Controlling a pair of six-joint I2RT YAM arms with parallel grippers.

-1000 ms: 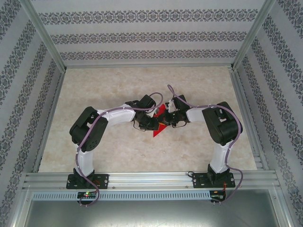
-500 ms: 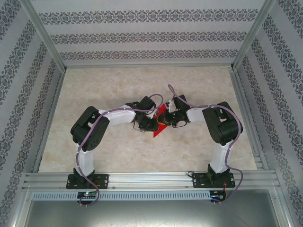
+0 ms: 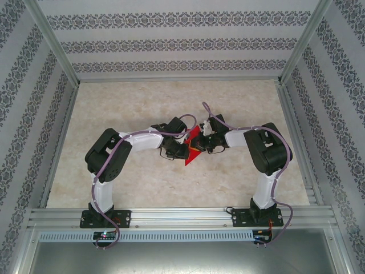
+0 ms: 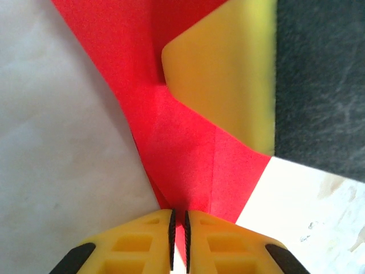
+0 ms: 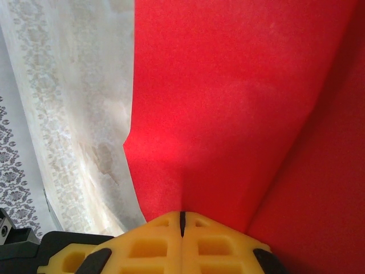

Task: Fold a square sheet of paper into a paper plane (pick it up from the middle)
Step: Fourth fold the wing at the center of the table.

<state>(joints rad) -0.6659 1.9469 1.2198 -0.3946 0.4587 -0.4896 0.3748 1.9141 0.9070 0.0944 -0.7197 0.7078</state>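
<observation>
The red sheet of paper [image 3: 193,149] is folded into a pointed, creased shape and lies between both grippers on the middle of the table. My left gripper [image 3: 183,149] is at its left side, not gripping it. In the left wrist view its jaws [image 4: 178,216] stand nearly together with a small gap between them and the paper [image 4: 188,165] beneath. My right gripper [image 3: 202,145] holds the paper from the right. In the right wrist view that gripper [image 5: 182,217] is shut on a fold of the paper [image 5: 228,103]. One yellow right finger [image 4: 228,74] lies against the paper.
The marble-patterned table [image 3: 137,103] lies beneath, walled by patterned panels and an aluminium frame [image 3: 177,217] at the near edge. Both arms bend inward, their wrists close together at the centre.
The left wrist has edged slightly to the right, toward the right gripper. Only the right gripper holds the paper, as before.
</observation>
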